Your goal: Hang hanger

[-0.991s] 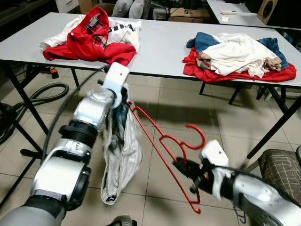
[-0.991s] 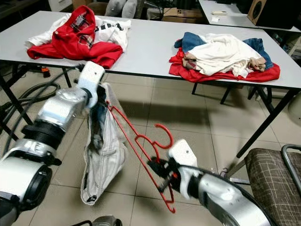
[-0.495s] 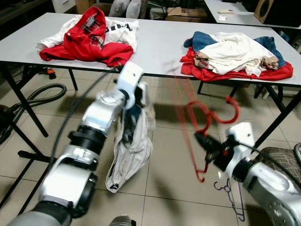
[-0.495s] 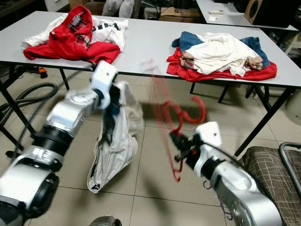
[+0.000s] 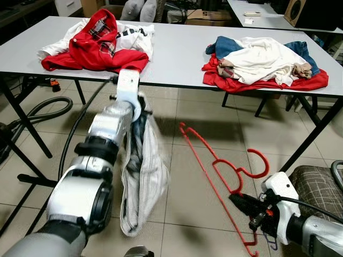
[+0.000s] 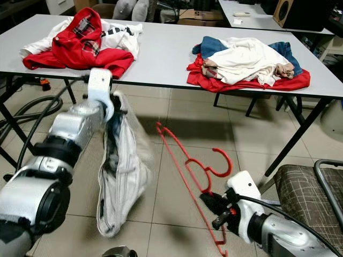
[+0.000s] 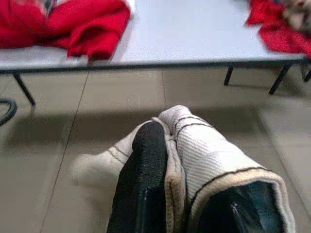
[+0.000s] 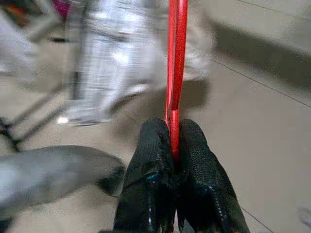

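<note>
Spanning the scene, a grey table (image 5: 182, 53) carried a red-and-white clothes heap (image 5: 96, 40) on the robot's left and a second pile (image 5: 265, 59) on its right. Below its front edge, the left gripper (image 5: 140, 119) pinched a pale striped garment (image 5: 142, 176) that hung toward the tiled floor. Low on the right, apart from the garment, the right gripper (image 8: 173, 145) clamped a red hanger (image 5: 225, 176) near its hook.

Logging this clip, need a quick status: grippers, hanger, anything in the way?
Right gripper shut on red plastic hanger, held low over the tiled floor. Left gripper shut on grey-white striped garment, hanging free. Hanger apart from garment; grey table with clothes piles ahead.
</note>
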You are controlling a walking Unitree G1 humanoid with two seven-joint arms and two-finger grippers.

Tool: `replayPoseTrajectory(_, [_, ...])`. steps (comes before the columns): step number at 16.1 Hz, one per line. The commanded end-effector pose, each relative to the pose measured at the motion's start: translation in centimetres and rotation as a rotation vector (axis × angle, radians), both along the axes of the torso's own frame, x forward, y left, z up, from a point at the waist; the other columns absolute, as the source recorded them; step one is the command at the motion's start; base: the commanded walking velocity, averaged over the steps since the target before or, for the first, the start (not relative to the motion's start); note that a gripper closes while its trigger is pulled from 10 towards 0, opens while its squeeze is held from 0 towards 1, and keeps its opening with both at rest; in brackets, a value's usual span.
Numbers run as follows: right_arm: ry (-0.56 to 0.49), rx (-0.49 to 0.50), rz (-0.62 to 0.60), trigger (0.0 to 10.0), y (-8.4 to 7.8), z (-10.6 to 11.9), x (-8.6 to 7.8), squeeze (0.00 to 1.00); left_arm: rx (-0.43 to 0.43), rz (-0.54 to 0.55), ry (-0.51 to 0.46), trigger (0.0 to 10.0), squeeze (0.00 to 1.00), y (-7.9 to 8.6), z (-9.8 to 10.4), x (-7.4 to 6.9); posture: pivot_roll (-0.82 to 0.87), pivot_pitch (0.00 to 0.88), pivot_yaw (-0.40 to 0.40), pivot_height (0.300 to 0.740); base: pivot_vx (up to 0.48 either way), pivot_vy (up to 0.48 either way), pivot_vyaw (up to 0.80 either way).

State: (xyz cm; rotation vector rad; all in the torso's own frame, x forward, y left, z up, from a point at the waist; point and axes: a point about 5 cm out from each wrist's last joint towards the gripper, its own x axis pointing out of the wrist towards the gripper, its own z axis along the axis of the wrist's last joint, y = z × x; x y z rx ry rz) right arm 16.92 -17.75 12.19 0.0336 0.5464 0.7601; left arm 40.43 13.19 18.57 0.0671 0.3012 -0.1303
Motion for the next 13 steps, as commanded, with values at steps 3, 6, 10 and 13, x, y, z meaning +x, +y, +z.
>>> replayPoseTrajectory(3, [-0.012,0.058,0.148,10.0,2.8,0.3,1.0,0.00,0.020,-0.066,-0.099,0.0,0.00,-2.2,2.3,0.5,0.01,0.000,0.024,0.740,0.000,0.000,0.00])
replayPoseTrajectory(6, [0.001,0.059,0.141,10.0,3.4,-0.3,2.0,0.00,0.026,-0.068,-0.119,0.0,0.00,-2.3,2.9,0.6,0.02,0.000,0.017,0.740,0.000,0.000,0.00])
replayPoseTrajectory(10, [0.018,0.030,0.078,10.0,3.3,-1.0,2.9,0.00,0.035,-0.061,-0.144,0.0,0.00,-1.9,3.5,0.7,0.03,0.000,0.004,0.740,0.000,0.000,0.00])
replayPoseTrajectory(13, [0.049,-0.002,0.008,10.0,2.9,-1.9,3.6,0.00,0.041,-0.080,-0.155,0.0,0.00,-2.2,3.8,0.6,0.03,0.000,0.002,0.740,0.000,0.000,0.00])
